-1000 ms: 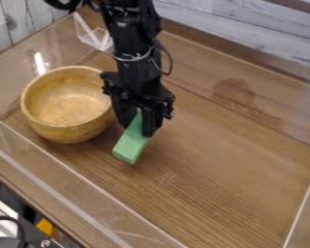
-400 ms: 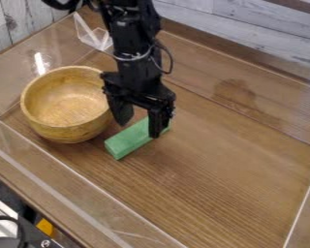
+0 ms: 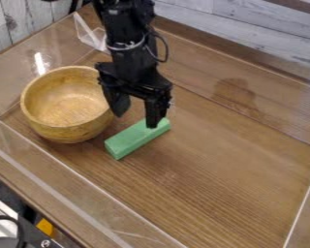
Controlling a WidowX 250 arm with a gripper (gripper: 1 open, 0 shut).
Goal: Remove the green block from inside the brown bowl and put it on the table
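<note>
The flat bright-green rectangular block [image 3: 136, 141] lies on the glossy brown wood-grain worktop [image 3: 235, 165], just beside the round light-brown wooden bowl [image 3: 67, 103], which looks empty. The black gripper [image 3: 136, 114] hangs above the block, fingers apart and holding nothing. Placement looks complete; the next move is probably just lifting clear.

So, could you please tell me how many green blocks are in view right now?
1. The green block lies flat on the table, just right of the brown bowl, below the open fingers. The bowl looks empty, so none seems hidden.
</note>
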